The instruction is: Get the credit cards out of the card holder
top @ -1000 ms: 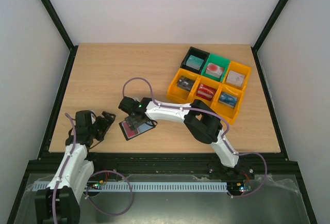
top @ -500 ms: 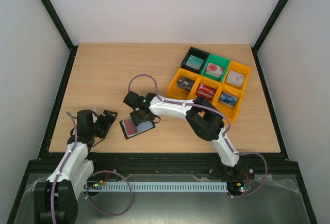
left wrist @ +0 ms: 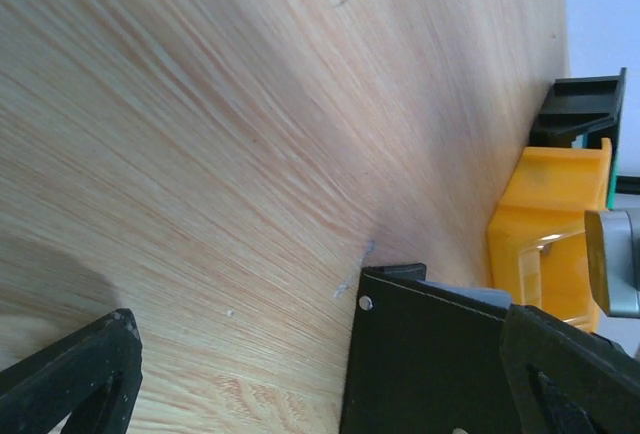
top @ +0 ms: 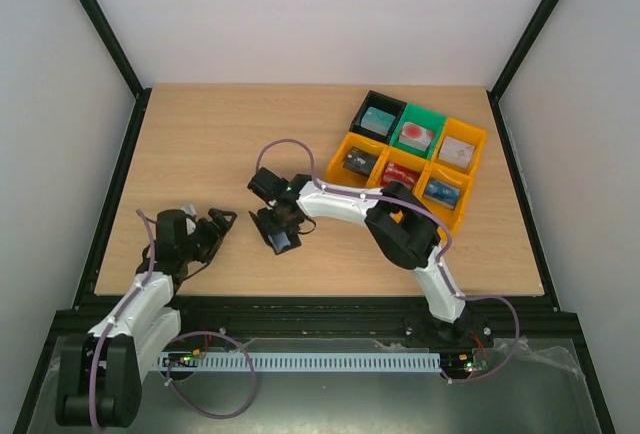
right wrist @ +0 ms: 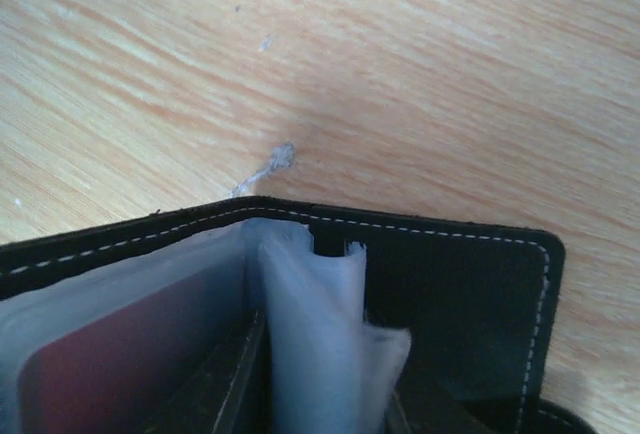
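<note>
Card holder (top: 284,242), a small flat black folding wallet with white stitching and blue-grey inner faces, sits on the pale wooden desk (top: 200,144) near its front edge, a little left of centre. It is half folded rather than lying flat. The right claw (top: 278,226) is down on it, fingers narrowed and clamped on the card holder. In the right wrist view the spine runs up and down the frame with the two black covers angled toward each other. A thin red plastic credit card (right wrist: 110,369) shows through the cloudy sleeve on the left, and a pale translucent leaf (right wrist: 310,344) stands up in the middle. Whether that leaf carries a card I cannot tell. The left claw (top: 212,224) sits just to the left of the holder, apart from it, its black fingers (left wrist: 75,374) spread wide. A cluster of yellow, green and black plastic bins (top: 345,182) holding small blocks stands well apart at the desk's far right.
</note>
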You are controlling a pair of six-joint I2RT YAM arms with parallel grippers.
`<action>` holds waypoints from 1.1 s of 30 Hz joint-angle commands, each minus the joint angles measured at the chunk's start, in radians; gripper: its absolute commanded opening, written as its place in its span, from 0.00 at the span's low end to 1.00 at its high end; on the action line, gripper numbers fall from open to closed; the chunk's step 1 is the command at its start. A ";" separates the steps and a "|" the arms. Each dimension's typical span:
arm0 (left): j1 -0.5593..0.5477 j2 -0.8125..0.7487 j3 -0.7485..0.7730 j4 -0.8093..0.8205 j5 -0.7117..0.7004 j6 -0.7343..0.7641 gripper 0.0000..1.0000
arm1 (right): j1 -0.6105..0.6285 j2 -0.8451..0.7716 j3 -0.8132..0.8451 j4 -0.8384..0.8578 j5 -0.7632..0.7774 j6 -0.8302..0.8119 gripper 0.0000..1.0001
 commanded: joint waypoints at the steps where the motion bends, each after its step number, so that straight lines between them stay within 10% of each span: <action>1: -0.003 -0.046 -0.009 0.033 0.023 -0.001 0.99 | -0.037 -0.044 -0.018 0.027 0.027 0.016 0.17; 5: -0.003 -0.091 0.004 0.069 0.077 0.020 0.99 | -0.040 -0.069 0.044 -0.011 0.029 0.022 0.02; 23: 0.019 -0.244 0.250 0.113 0.309 0.196 0.98 | -0.046 -0.341 0.188 -0.012 0.089 -0.042 0.02; 33: -0.009 -0.243 0.300 0.083 0.318 0.267 0.76 | 0.007 -0.403 0.215 0.015 0.046 -0.131 0.02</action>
